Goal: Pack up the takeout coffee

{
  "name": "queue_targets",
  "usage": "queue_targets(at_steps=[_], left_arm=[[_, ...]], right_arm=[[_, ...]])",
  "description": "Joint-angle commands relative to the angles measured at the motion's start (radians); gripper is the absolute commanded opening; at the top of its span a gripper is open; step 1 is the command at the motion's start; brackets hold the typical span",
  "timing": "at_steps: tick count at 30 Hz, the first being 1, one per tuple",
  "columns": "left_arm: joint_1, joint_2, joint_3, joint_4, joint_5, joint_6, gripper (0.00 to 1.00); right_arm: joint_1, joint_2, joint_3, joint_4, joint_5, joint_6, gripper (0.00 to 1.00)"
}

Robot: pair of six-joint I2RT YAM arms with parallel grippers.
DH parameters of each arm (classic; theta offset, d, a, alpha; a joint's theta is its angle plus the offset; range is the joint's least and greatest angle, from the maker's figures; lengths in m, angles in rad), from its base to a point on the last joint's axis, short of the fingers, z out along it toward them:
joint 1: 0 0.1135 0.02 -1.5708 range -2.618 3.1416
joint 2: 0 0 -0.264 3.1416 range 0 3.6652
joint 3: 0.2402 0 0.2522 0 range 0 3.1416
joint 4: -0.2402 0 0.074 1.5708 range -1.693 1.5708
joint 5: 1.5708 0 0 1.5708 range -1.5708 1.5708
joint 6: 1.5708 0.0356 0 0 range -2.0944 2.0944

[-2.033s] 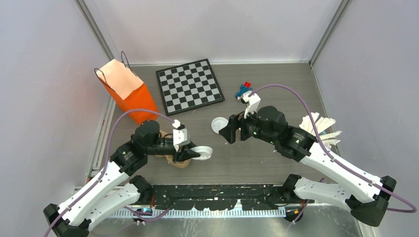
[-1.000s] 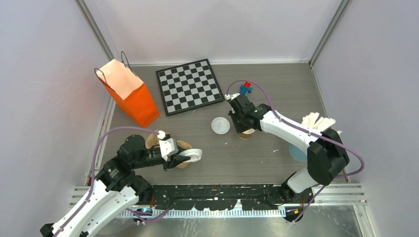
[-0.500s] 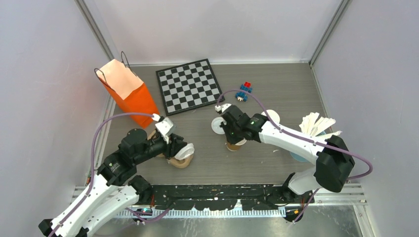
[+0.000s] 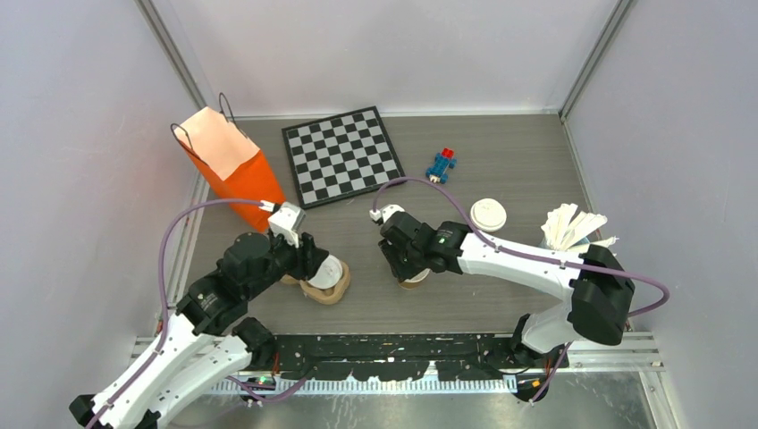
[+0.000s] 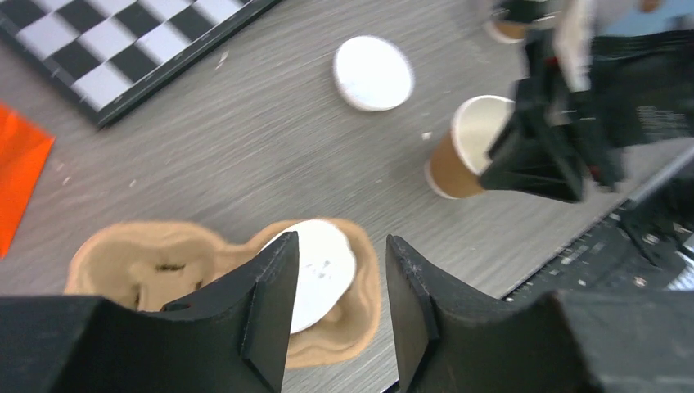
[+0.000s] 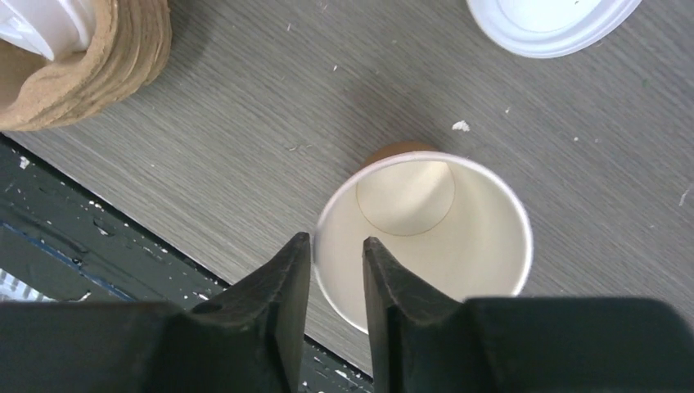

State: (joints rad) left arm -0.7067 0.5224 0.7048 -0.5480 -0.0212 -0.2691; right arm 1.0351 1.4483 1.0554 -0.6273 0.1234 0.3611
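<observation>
We judge the lidless cup (image 6: 425, 246), near pulp tray (image 5: 123, 258) on its right, light & crushable, so grip mid-wall, gently; R pincer (image 6: 335, 241) slightly apart astride its rim, L pincer (image 5: 341, 239) apart above the tray's loose lid (image 5: 327, 274).

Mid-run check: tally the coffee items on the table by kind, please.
Open brown kraft-paper cups: 1
White-lidded paper cups: 1
Loose round white plastic lids: 2
Tan moulded-pulp cup trays: 1
Total: 5
</observation>
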Motion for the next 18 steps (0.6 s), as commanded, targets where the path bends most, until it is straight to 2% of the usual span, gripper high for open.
queue_targets(at_steps=[1, 7, 13, 18], left_arm=[[-0.001, 0.063, 0.047, -0.115, -0.218, -0.087, 0.46], [0.001, 0.161, 0.128, -0.248, -0.295, -0.134, 0.55], [0.001, -0.005, 0.106, -0.161, -0.344, -0.081, 0.57], [0.001, -0.159, 0.051, -0.126, -0.419, -0.023, 0.57]], right_arm=[[0.002, -0.059, 0.062, 0.019, 0.048, 0.035, 0.41], [0.026, -0.090, 0.062, 0.192, 0.053, 0.072, 0.58], [0.099, 0.026, 0.114, 0.399, 0.089, 0.010, 0.64], [0.110, 0.162, 0.203, 0.442, 0.038, -0.075, 0.71]])
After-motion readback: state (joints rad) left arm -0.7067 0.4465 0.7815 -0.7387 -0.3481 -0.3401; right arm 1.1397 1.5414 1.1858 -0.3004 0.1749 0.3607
